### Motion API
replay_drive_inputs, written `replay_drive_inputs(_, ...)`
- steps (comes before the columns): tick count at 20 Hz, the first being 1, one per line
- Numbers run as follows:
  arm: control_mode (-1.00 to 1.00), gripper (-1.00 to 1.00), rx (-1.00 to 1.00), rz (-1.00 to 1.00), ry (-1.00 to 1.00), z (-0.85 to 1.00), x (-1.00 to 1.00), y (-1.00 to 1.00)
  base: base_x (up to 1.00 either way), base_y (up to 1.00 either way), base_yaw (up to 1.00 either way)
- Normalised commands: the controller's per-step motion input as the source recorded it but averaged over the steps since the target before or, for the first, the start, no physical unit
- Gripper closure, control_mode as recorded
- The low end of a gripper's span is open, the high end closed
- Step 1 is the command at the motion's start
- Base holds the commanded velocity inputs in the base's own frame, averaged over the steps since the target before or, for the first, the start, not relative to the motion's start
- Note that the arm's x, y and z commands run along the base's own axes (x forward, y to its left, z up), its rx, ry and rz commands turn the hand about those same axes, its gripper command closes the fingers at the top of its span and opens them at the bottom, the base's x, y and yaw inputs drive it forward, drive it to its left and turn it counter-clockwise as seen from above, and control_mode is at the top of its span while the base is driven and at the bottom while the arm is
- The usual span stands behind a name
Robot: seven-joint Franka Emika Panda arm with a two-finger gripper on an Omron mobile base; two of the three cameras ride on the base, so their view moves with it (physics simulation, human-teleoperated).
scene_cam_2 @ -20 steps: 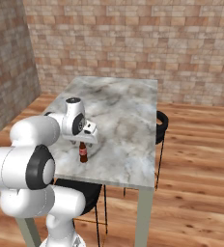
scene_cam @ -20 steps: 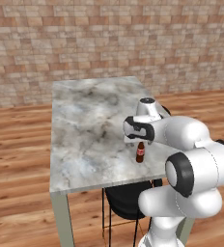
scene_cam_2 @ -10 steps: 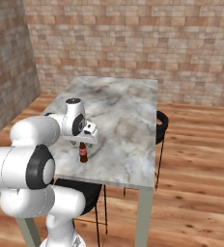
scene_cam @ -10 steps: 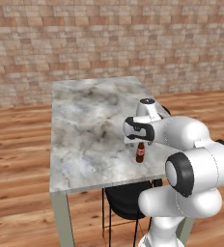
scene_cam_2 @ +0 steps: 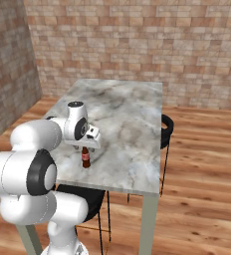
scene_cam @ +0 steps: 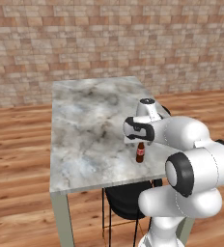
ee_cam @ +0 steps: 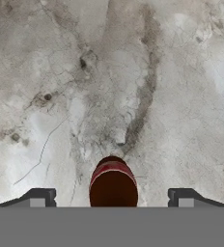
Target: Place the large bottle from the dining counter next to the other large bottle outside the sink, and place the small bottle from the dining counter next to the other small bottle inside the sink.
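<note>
Nearest the base, the white arm bends forward over the dining counter (scene_cam: pixel 80 140), and the gripper (ee_cam: pixel 113 198) hangs straight above the small brown bottle (scene_cam: pixel 140 153). In the hand view the bottle's mouth and red label sit between the two finger tips (ee_cam: pixel 41 197), with clear stone showing on either side — the jaws stand wide and neither pad touches the glass. Nothing is held.

The bottle stands upright near the counter's near edge, on the robot's right side of the top; the right base view shows it (scene_cam_2: pixel 85 158) just below the hand, its neck reaching up toward the fingers. Under that edge a black chair (scene_cam: pixel 126 200) is tucked in.

Farther out, the marbled top carries no other bottle that can be made out. The tall black bottle is not on it, which suggests its half of the task may already be finished, though the frames cannot confirm where it stands. Neither the sink nor the worktop is in sight here — only the wooden floor (scene_cam: pixel 17 154) and the brick wall (scene_cam: pixel 109 43) beyond.

As a judgement: the small bottle's grasp is just being set up. Closing on it, lifting, driving to the sink and setting it inside beside its twin all remain.
</note>
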Motion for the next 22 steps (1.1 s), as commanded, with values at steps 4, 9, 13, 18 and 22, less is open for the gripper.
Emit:
replay_drive_inputs(4, -1.0, 1.0, 0.0, 0.0, 0.0, 0.0, 0.0, 0.0, 0.0, 0.0, 0.0)
replay_drive_inputs(9, -1.0, 1.0, 0.0, 0.0, 0.0, 0.0, 0.0, 0.0, 0.0, 0.0, 0.0)
replay_drive_inputs(13, -1.0, 1.0, 0.0, 0.0, 0.0, 0.0, 0.0, 0.0, 0.0, 0.0, 0.0)
replay_drive_inputs(18, -1.0, 1.0, 0.0, 0.0, 0.0, 0.0, 0.0, 0.0, 0.0, 0.0, 0.0)
replay_drive_inputs(22, -1.0, 1.0, 0.01, 0.0, 0.0, 0.06, 0.0, -0.05, 0.0, 0.0, 0.0)
